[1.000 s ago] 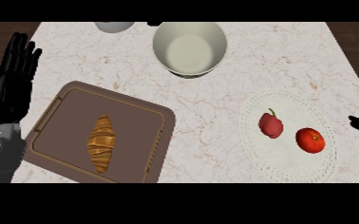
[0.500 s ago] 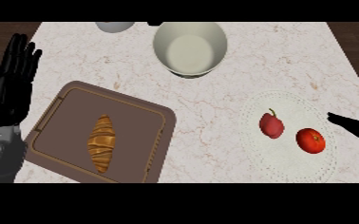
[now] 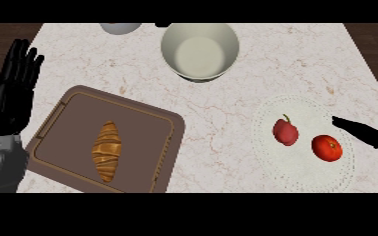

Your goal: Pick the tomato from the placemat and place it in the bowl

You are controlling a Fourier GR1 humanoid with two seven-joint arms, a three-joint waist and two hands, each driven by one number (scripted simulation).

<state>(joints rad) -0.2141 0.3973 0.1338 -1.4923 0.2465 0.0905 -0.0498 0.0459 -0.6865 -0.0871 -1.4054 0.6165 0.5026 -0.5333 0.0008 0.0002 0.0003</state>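
On the placemat [image 3: 301,172], the tomato [image 3: 327,148] lies near the right hand [image 3: 360,130], its fingers straight and together, while the left hand [image 3: 18,91] rests, fingers spread.

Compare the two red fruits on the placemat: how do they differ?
The tomato is bright orange-red and round; the other fruit is darker crimson and taller than wide. The other fruit has a thin stem; the tomato shows none. The tomato lies nearer the right hand than the other fruit. Both rest on the placemat, apart.
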